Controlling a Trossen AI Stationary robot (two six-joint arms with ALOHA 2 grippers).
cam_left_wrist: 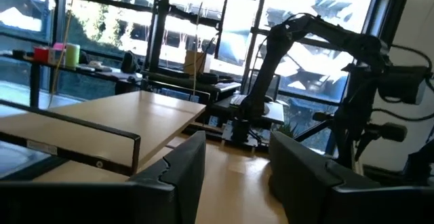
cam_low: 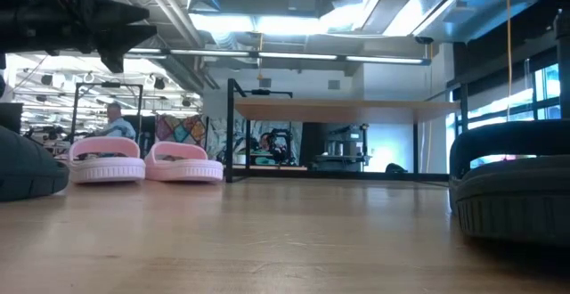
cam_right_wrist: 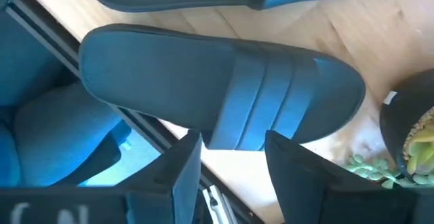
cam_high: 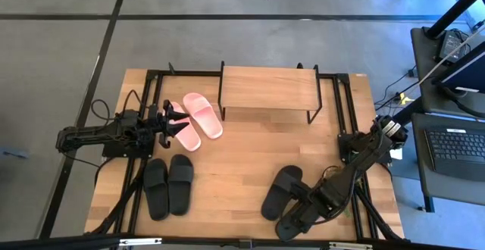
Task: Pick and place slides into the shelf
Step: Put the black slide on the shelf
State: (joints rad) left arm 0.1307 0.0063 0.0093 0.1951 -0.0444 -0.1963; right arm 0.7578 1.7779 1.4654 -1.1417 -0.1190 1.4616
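Worktop (cam_high: 250,163): light wooden surface carrying the shelf, all six slides and both arms.
Shelf (cam_high: 269,89): stands at the far middle of the worktop, its wooden top board bare; in the low view the space under the board (cam_low: 343,109) holds no slide.
Left black pair (cam_high: 168,185): two slides lying side by side on the near left of the worktop, apart from both grippers.
Right black pair (cam_high: 282,191): on the near right; one slide lies in the open, the other is mostly hidden under the right arm. In the right wrist view a black slide (cam_right_wrist: 224,95) lies just ahead of the fingers.
Pink pair (cam_high: 195,119): side by side, just left of the shelf, toes pointing toward the far edge.
Left gripper (cam_high: 173,119): raised at the pink pair's outer slide, fingers set apart at a middling width, nothing between them.
Right gripper (cam_high: 289,224): low at the near right edge, over the hidden black slide, fingers (cam_right_wrist: 178,176) parted with nothing between them.
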